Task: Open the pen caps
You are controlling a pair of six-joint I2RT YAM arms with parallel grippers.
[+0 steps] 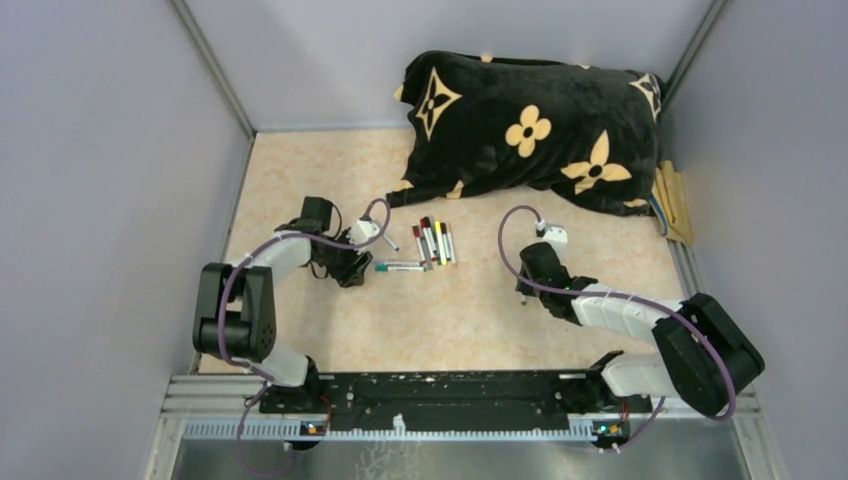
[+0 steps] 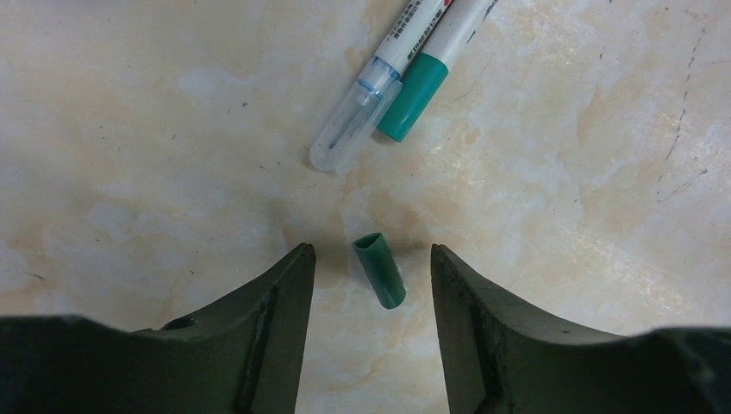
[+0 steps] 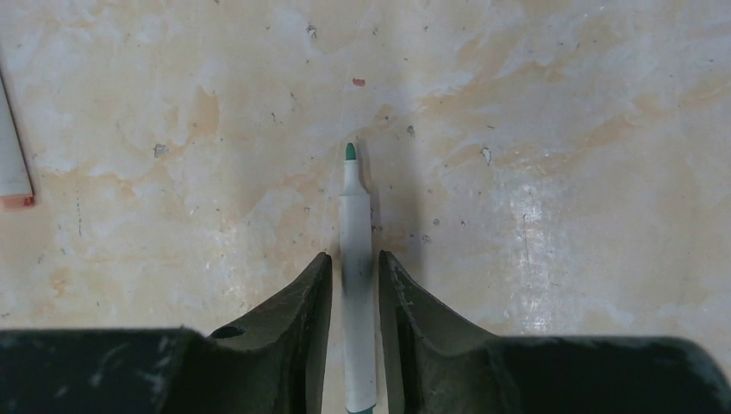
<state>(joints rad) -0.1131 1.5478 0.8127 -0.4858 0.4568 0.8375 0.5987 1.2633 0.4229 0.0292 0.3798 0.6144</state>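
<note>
My left gripper point(image 2: 371, 248) is open and low over the table, and a loose green pen cap point(image 2: 381, 274) lies flat between its fingers, touching neither. Beyond it lie a pen with a clear cap point(image 2: 366, 108) and a pen with a teal cap point(image 2: 420, 86). My right gripper point(image 3: 354, 255) is slightly open around an uncapped pen point(image 3: 355, 207) with a white barrel; its green tip points away from me, just above the table. In the top view the left gripper point(image 1: 350, 268) is beside the pens point(image 1: 432, 242), and the right gripper point(image 1: 525, 288) is off to their right.
A black flower-patterned pillow point(image 1: 530, 125) lies at the back. Yellowish flat items point(image 1: 675, 200) sit against the right wall. Two pens lie crosswise at the front left of the row. A white pen end with a red band point(image 3: 13, 147) shows at the left of the right wrist view.
</note>
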